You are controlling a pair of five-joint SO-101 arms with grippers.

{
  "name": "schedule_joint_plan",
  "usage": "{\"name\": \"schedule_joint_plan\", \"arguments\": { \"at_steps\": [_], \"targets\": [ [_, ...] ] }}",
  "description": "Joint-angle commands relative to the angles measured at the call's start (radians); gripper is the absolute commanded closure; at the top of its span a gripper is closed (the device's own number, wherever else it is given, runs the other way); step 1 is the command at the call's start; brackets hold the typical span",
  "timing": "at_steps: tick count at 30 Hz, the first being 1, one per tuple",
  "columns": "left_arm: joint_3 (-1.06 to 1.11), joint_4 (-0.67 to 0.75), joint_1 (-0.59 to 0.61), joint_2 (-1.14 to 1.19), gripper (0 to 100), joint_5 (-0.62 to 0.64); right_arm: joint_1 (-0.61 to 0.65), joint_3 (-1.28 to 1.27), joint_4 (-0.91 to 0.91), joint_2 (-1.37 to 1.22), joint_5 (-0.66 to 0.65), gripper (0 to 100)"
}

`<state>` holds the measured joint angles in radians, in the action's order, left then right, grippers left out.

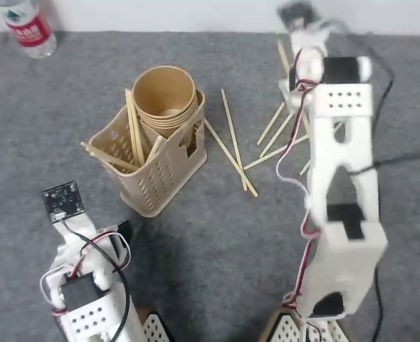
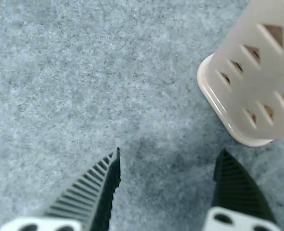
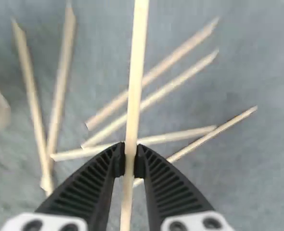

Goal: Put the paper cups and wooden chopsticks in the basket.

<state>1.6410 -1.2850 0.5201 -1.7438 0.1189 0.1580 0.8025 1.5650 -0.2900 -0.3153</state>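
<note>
A beige slotted basket (image 1: 153,167) stands left of centre, holding stacked paper cups (image 1: 166,96) and a few wooden chopsticks (image 1: 133,128). Several more chopsticks (image 1: 233,146) lie scattered on the grey carpet to its right. My right gripper (image 3: 129,161) is shut on one chopstick (image 3: 136,82), held above the loose ones (image 3: 154,98); its arm (image 1: 338,142) stretches to the far right side. My left gripper (image 2: 166,175) hangs open over bare carpet, near the basket's lower corner (image 2: 248,91), at the near left (image 1: 89,242).
A plastic bottle with a red label (image 1: 26,27) lies at the far left corner. Grey carpet covers the table. Open floor lies in front of the basket and between the two arms.
</note>
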Motion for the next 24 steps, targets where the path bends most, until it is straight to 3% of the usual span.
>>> {"name": "schedule_joint_plan", "arguments": {
  "at_steps": [1, 7, 11, 15, 20, 24],
  "targets": [
    [-0.004, 0.002, -0.015, -0.077, 70, 0.011, 0.128, 0.115, 0.021, 0.171, 0.028, 99.2],
    [-0.004, 0.002, -0.014, -0.077, 70, 0.011, 0.458, 0.120, -0.044, 0.282, 0.055, 99.2],
    [-0.004, 0.002, -0.014, -0.077, 70, 0.011, 0.631, 0.115, -0.246, 0.364, 0.184, 99.2],
    [-0.004, 0.002, -0.014, -0.077, 70, 0.011, 0.717, 0.114, -0.348, 0.364, 0.264, 99.2],
    [-0.004, 0.002, -0.015, -0.077, 70, 0.011, 0.737, 0.100, -0.372, 0.283, 0.338, 99.2],
    [-0.004, 0.002, -0.015, -0.077, 70, 0.011, 0.812, 0.098, -0.444, 0.245, 0.338, 99.2]
  ]
}}
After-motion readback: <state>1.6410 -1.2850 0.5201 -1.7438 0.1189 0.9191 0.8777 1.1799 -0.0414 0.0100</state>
